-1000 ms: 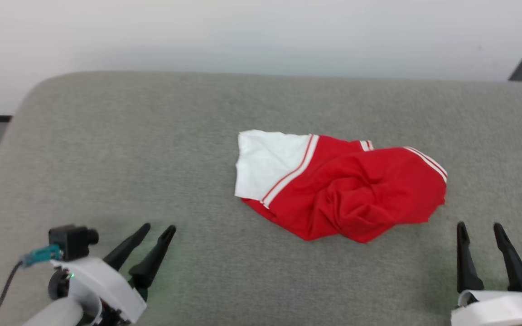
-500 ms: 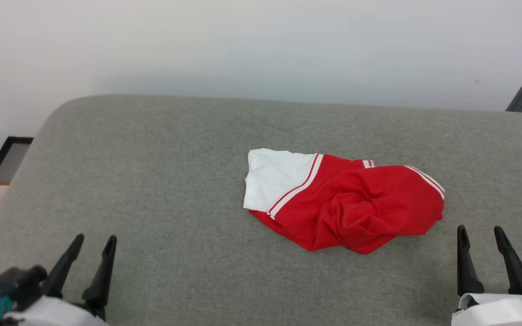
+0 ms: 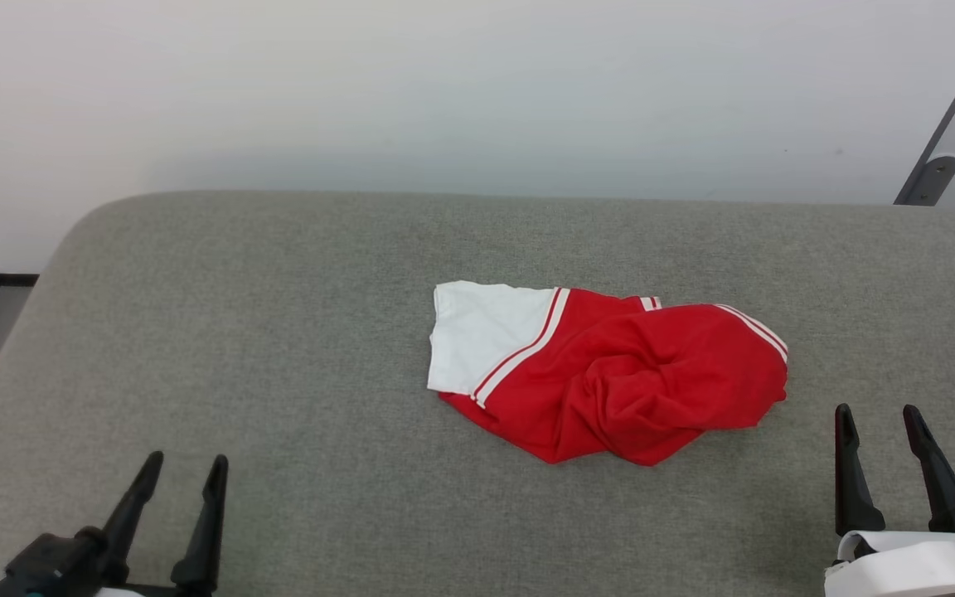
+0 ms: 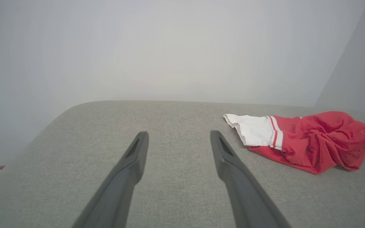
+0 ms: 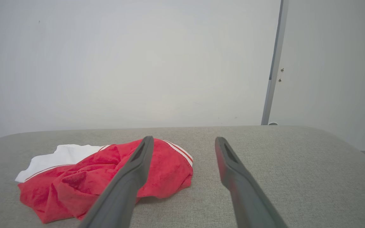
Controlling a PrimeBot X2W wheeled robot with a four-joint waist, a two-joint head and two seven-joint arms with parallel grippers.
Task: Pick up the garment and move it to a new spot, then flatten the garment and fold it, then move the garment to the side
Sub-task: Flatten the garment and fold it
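Left end effector (image 3: 186, 458) has drawn back from further up the table (image 3: 278, 332) to the lower-left corner of the head view; we put the garment's small shift in frame down to the camera tilting. Right end effector (image 3: 876, 410): unchanged, lower right. Both released, fingers spread, nothing held. Garment (image 3: 627, 381): crumpled red heap, one white sleeve spread leftward, lying right of the table's middle, near the right end effector, well apart from the left. Risk, in our judgement: a pinch into the bunched centre catches several layers, so it lifts knotted and resists flattening.
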